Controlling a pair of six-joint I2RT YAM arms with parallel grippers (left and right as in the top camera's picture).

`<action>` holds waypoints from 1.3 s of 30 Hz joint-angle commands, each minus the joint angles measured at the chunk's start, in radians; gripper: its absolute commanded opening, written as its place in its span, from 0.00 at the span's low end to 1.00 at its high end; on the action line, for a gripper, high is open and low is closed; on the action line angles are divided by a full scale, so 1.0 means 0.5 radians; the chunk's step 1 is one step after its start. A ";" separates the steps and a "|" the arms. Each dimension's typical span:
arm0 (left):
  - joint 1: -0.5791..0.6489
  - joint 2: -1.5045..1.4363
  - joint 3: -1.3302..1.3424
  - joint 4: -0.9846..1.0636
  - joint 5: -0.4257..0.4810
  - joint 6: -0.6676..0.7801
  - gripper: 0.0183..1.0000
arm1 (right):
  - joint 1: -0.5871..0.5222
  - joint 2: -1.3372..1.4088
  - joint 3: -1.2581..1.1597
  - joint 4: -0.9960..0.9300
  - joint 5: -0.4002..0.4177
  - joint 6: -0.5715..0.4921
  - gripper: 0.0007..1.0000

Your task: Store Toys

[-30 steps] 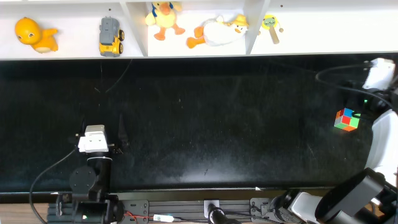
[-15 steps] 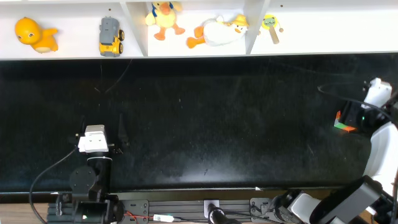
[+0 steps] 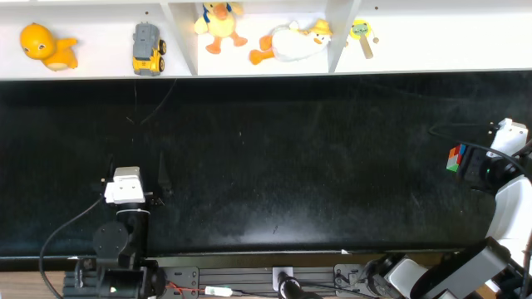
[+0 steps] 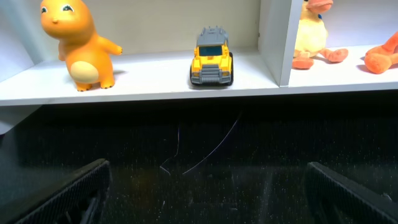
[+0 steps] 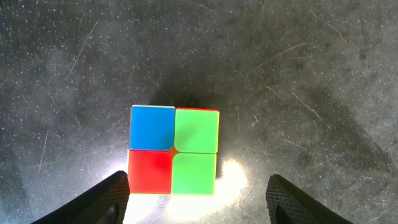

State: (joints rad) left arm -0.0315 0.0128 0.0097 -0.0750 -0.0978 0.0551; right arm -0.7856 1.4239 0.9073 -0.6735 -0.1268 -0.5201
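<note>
A colour cube [image 5: 174, 149] with blue, green and red squares lies on the black table near its right edge, partly covered by the right arm in the top view [image 3: 454, 157]. My right gripper [image 5: 200, 206] hangs straight above the cube, open, with one finger on each side and neither touching it. The left gripper [image 4: 208, 200] is open and holds nothing, low over the table at the front left [image 3: 137, 170], facing the shelf.
A white shelf [image 3: 91, 71] runs along the back edge. In its compartments stand an orange figure [image 3: 48, 46], a yellow truck [image 3: 148, 48], a yellow duck plush [image 3: 219, 25], a white goose plush [image 3: 291, 41] and a small green toy [image 3: 362, 33].
The right arm swung from behind the cube to directly above it and now hides part of it in the top view. The left arm stayed still.
</note>
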 commanded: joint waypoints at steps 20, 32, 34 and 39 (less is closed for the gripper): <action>-0.008 -0.020 -0.004 -0.004 -0.001 -0.005 1.00 | -0.011 0.230 -0.008 0.078 -0.143 -0.014 0.73; -0.008 -0.020 -0.004 -0.004 -0.001 -0.005 1.00 | -0.011 0.303 -0.008 0.079 -0.142 0.008 0.64; -0.008 -0.020 -0.004 -0.004 -0.001 -0.005 1.00 | -0.011 0.303 -0.008 0.079 -0.142 0.017 0.61; -0.008 -0.020 -0.004 -0.004 -0.001 -0.005 1.00 | -0.011 0.301 -0.007 0.089 -0.142 0.041 0.50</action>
State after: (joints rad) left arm -0.0315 0.0132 0.0097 -0.0750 -0.0978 0.0551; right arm -0.7856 1.5749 0.9070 -0.6384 -0.1806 -0.5148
